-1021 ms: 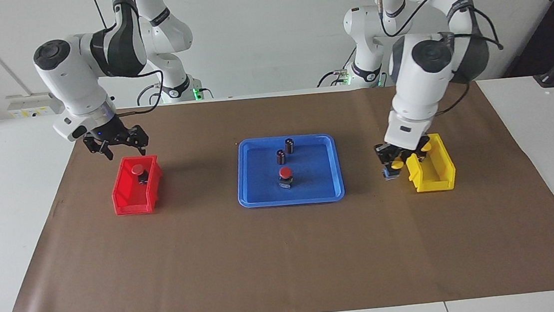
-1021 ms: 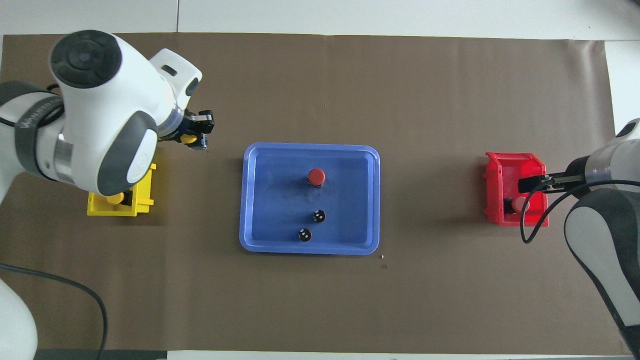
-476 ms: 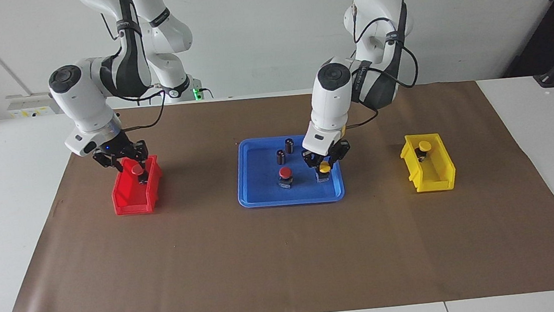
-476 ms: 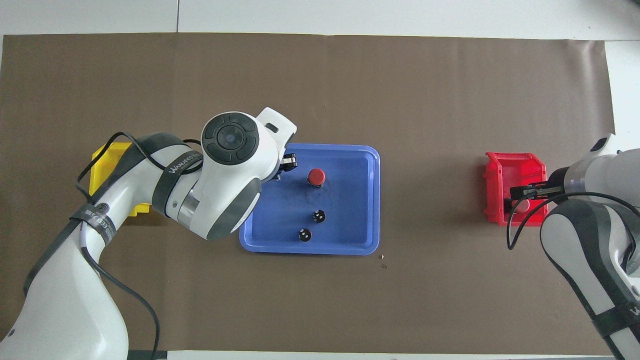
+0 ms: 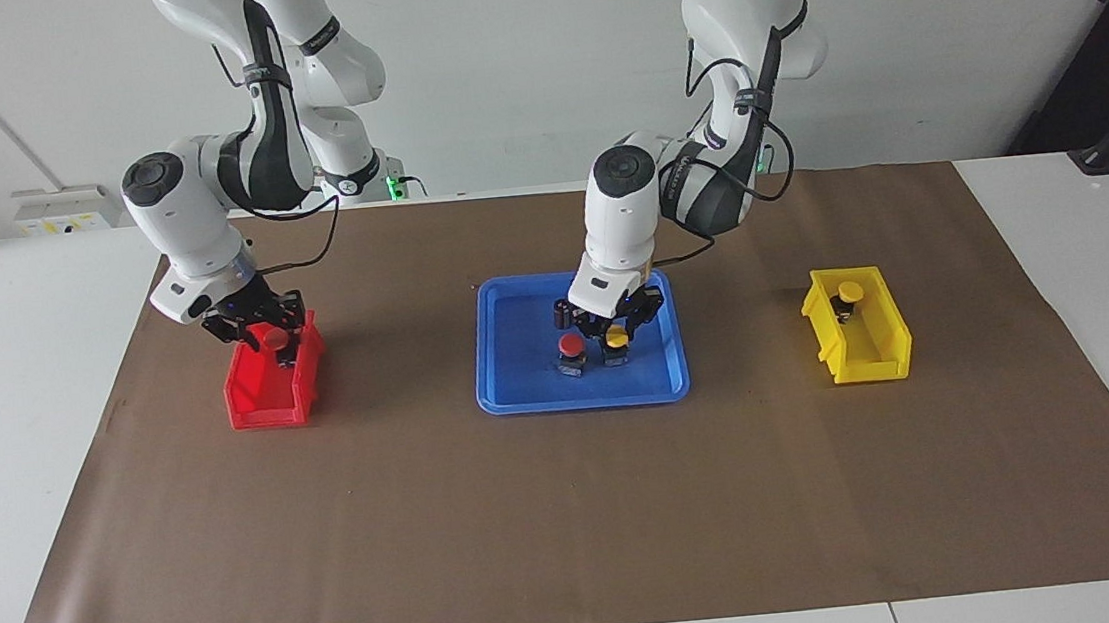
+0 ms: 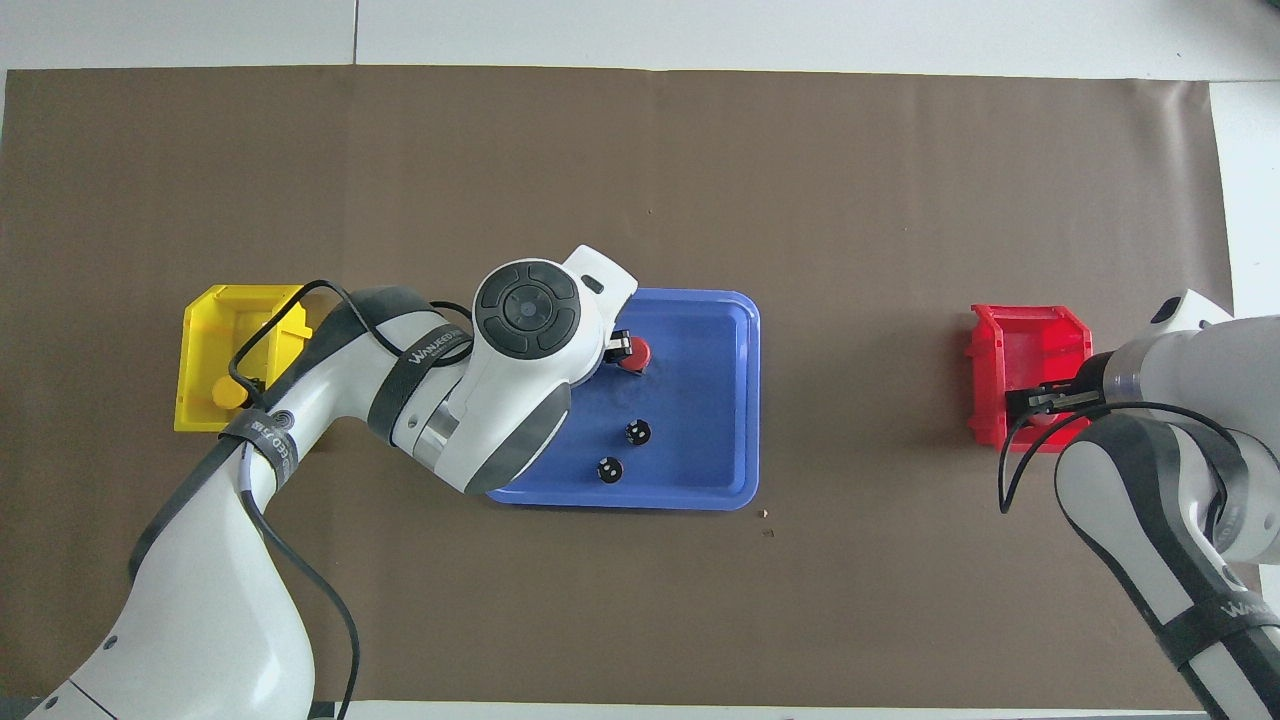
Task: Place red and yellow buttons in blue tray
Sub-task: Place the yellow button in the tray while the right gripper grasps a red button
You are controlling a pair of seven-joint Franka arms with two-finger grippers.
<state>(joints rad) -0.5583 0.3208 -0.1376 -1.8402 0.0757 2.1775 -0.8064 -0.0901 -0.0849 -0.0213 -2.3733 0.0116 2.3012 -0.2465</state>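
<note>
white wall (image 5: 513,64), white table (image 5: 20,398), brown mat (image 5: 572,511)

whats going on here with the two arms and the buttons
The left hand is down in the blue tray, opening to let go of a yellow button, right beside a red button already standing there. Two dark capless cylinders also sit in the tray. The right hand is lowered into the red bin around the second red button. One more yellow button waits in the yellow bin.
</note>
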